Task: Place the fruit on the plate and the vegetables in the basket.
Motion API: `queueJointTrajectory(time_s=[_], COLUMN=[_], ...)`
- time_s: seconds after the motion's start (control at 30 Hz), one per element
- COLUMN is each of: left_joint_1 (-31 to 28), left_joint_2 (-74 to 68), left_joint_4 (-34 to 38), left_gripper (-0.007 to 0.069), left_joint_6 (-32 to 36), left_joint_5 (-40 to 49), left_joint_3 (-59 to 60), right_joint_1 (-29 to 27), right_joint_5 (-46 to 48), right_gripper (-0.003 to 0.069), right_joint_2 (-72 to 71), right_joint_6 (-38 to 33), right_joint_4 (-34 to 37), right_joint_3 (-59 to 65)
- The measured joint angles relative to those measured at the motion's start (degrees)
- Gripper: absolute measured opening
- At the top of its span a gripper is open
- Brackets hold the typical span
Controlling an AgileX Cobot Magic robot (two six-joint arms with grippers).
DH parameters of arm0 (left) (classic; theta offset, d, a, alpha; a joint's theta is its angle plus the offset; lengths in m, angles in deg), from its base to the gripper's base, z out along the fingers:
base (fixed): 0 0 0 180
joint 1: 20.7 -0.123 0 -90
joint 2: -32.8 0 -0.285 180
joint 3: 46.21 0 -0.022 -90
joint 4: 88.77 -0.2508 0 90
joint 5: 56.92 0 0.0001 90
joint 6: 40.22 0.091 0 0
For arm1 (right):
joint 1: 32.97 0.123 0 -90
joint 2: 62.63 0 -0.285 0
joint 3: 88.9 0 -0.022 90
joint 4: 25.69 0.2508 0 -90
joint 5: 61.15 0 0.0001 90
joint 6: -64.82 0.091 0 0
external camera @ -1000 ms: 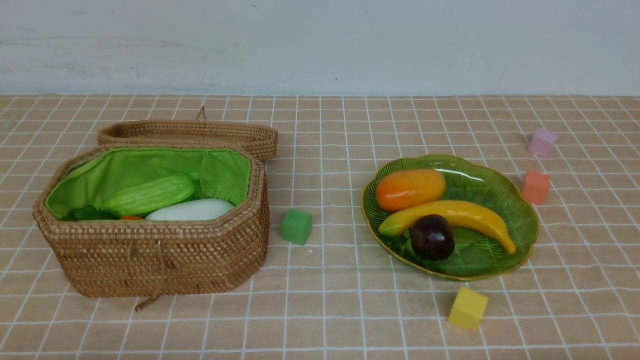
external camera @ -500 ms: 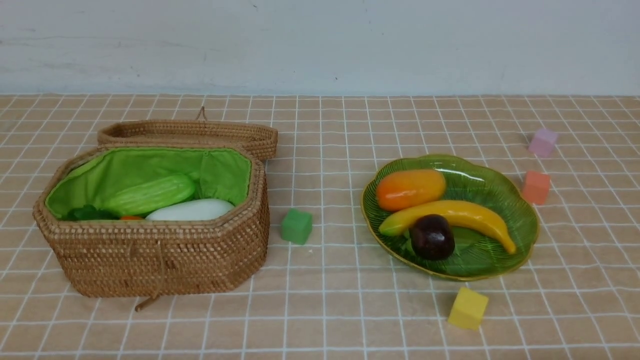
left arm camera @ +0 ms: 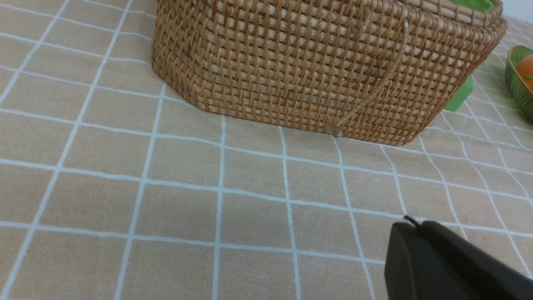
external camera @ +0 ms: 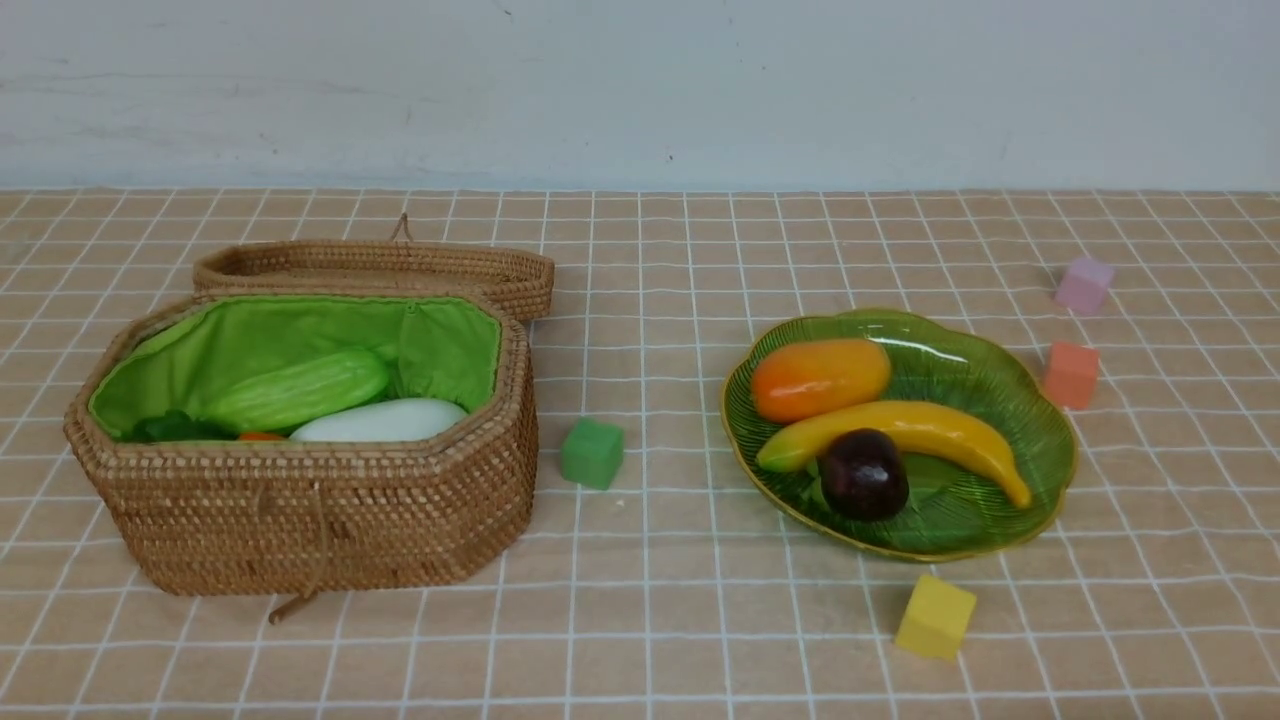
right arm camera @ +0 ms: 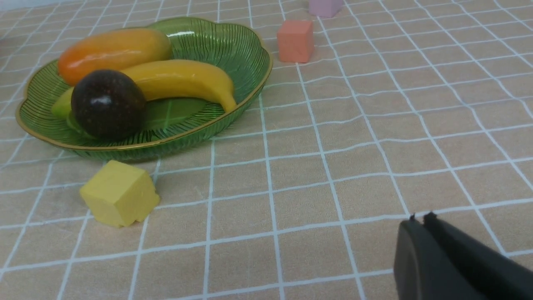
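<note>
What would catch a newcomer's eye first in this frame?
Probably the bright green lining of the open wicker basket on the left, with a pale gourd and white radish lying inside. Next, the green glass plate on the right, holding a mango, banana and dark mangosteen. Small coloured foam cubes dot the checked cloth around them.

Absent from the front view: neither arm nor wrist reaching into it. In the left wrist view, only the dark tip of the left gripper (left arm camera: 410, 223), fingers (left arm camera: 420, 258) pressed together with just a thin seam between them, empty, hanging over bare desk (left arm camera: 187, 208). Same in the right wrist view: right gripper (right arm camera: 418, 218) with fingers (right arm camera: 424, 258) closed against each other, holding nothing, touching nothing.
</note>
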Motion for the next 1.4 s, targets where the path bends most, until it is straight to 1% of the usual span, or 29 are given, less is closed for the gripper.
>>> queueJointTrajectory(time_s=[0.7, 1.4], left_joint_1=[-0.1, -0.1], left_joint_2=[0.0, 0.0], left_joint_4=[0.0, 0.0], left_gripper=[-0.0011, 0.0008], left_joint_6=[-0.1, -0.1], left_joint_5=[0.0, 0.0], left_joint_3=[0.0, 0.0], right_joint_1=[0.0, 0.0], right_joint_5=[0.0, 0.0], right_gripper=[0.0041, 0.0057], right_joint_2=[0.0, 0.0], right_joint_6=[0.0, 0.1], right_joint_4=[-0.1, 0.0], right_joint_3=[0.0, 0.0])
